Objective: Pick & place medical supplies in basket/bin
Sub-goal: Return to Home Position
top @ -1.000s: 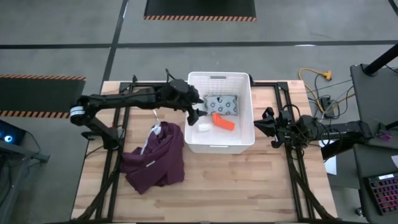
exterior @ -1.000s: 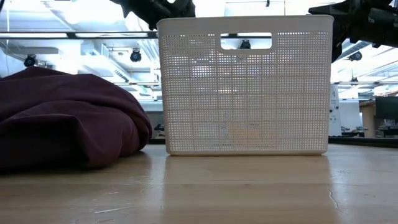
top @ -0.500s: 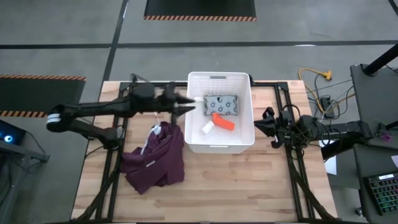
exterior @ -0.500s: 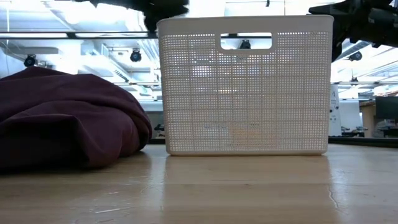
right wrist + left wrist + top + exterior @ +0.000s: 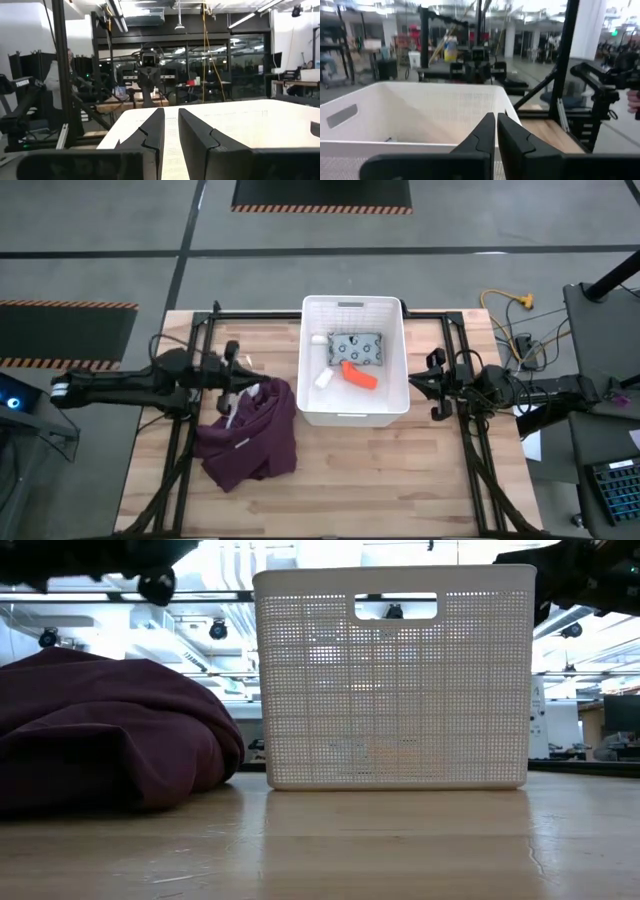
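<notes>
The white slatted basket (image 5: 352,415) stands mid-table. In it lie a grey dotted packet (image 5: 356,348), an orange tube (image 5: 359,376) and two small white bottles (image 5: 322,379) (image 5: 319,339). My left gripper (image 5: 240,372) hovers left of the basket over the maroon cloth's far edge, shut and empty; its fingers (image 5: 496,131) point at the basket wall (image 5: 420,115). My right gripper (image 5: 424,381) waits right of the basket with its fingers (image 5: 171,125) nearly together and nothing between them.
A maroon garment (image 5: 248,432) lies bunched on the table left of the basket, near the front; in the low view it (image 5: 100,730) rises beside the basket wall (image 5: 395,690). Black frame rails (image 5: 190,420) run along both table sides. Bare wood (image 5: 400,480) lies in front.
My left gripper has drawn back from over the basket's left part toward the table's left edge and has shut with nothing in it. It now hangs over the cloth's far edge. The lower white bottle in the basket has turned and shifted; the packet and the orange tube lie still.
</notes>
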Tool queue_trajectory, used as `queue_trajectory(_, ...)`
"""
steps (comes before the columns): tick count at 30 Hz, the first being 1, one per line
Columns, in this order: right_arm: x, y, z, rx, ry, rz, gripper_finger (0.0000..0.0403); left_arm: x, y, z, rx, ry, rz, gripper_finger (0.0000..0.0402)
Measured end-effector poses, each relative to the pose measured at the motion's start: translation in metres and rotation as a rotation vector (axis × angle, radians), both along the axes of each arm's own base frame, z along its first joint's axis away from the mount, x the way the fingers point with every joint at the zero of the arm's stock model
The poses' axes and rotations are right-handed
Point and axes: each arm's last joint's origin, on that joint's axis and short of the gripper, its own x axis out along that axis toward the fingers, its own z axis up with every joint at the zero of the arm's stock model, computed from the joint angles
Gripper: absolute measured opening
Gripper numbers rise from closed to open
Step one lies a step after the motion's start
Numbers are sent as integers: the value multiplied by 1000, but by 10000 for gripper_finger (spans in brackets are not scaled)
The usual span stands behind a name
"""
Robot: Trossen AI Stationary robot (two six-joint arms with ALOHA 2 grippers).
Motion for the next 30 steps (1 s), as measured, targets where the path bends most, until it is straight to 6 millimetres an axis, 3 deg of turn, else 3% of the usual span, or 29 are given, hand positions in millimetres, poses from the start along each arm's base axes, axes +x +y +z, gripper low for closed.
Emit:
queue_trajectory(7, 2, 0, -8, 24, 86, 6, 47, -18, -2, -51, -5, 22, -2, 1)
queue_trajectory(12, 2, 0, -8, 0, 89, -2, 47, -25, -2, -75, -25, 1, 5, 1)
queue_trajectory(18, 2, 1, -8, -11, 89, 33, 47, -33, -2, -92, -13, -69, 38, 1)
queue_trajectory(21, 2, 2, -9, -23, 91, 70, 47, -34, -2, -99, -17, 8, 39, 1)
queue_trajectory(30, 3, 2, -14, 22, 113, 85, 47, -36, -2, -100, 4, 6, 41, 1)
